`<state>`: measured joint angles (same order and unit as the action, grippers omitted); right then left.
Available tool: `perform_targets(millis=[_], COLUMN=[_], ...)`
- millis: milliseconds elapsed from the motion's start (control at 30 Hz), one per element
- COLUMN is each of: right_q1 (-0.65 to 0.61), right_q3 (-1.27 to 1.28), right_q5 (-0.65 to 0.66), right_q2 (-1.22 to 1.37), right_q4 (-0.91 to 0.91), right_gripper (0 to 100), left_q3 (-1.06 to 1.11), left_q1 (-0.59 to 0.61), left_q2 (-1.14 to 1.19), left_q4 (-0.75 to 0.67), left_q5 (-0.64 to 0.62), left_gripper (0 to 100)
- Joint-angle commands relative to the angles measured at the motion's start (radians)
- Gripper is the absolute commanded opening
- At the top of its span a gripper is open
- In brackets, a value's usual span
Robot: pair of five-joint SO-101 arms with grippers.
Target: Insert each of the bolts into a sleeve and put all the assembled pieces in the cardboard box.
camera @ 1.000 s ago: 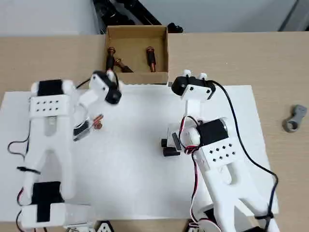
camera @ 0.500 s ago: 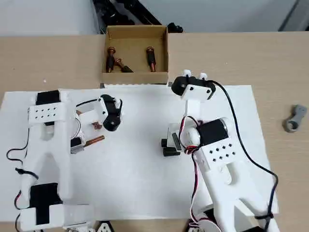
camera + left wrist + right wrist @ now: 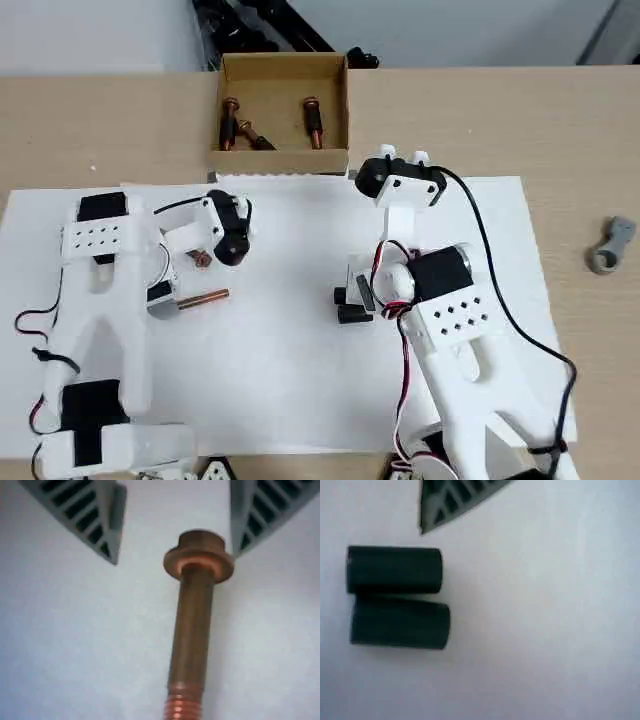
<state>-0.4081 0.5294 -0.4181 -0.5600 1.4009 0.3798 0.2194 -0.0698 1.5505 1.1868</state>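
Note:
A copper bolt (image 3: 205, 298) (image 3: 197, 625) lies flat on the white sheet (image 3: 270, 400). My left gripper (image 3: 168, 300) (image 3: 175, 556) stands open around its head, which sits close against one finger (image 3: 265, 510) and well apart from the other (image 3: 95, 515). Another bolt (image 3: 200, 258) lies just beyond, under the left arm. Two black sleeves (image 3: 347, 305) (image 3: 395, 570) lie side by side at the sheet's middle. My right gripper (image 3: 358, 288) hangs open just beside them, one finger (image 3: 455, 500) showing. The cardboard box (image 3: 283, 66) at the back holds three assembled pieces (image 3: 313, 122).
A grey metal part (image 3: 610, 245) lies on the wooden table at the far right. The box stands just past the sheet's far edge, between the two arms. Dark equipment sits behind the box.
My left arm has pulled back from the box toward the near side and its gripper has come down around the lying bolt's head. The right arm has not moved.

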Motion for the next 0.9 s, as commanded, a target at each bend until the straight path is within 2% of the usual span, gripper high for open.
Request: perform_targets(millis=[0, 300, 500, 633, 700, 867], right_q1=[-0.002, -0.002, -0.004, -0.004, -0.004, -0.004], right_q3=[0.000, 0.000, 0.000, 0.000, 0.000, 0.002], right_q5=[-0.011, -0.011, -0.012, -0.012, -0.012, -0.012], right_q2=[-0.030, -0.030, -0.024, -0.022, -0.021, -0.021], right_q4=[-0.013, -0.013, -0.015, -0.015, -0.015, -0.013], right_gripper=[34.4, 34.4, 34.4, 34.4, 34.4, 34.4], left_q3=[-0.022, -0.120, -0.131, -0.131, -0.131, -0.131], left_q1=[0.006, -0.057, -0.084, -0.080, -0.083, -0.080], left_q2=[-0.049, -0.048, -0.046, -0.046, -0.046, -0.048], left_q4=[0.015, 0.183, 0.175, 0.167, 0.163, 0.117], left_q5=[-0.135, -0.778, -1.274, -1.622, -1.695, -1.769], left_gripper=[14, 14, 14, 18, 19, 19])
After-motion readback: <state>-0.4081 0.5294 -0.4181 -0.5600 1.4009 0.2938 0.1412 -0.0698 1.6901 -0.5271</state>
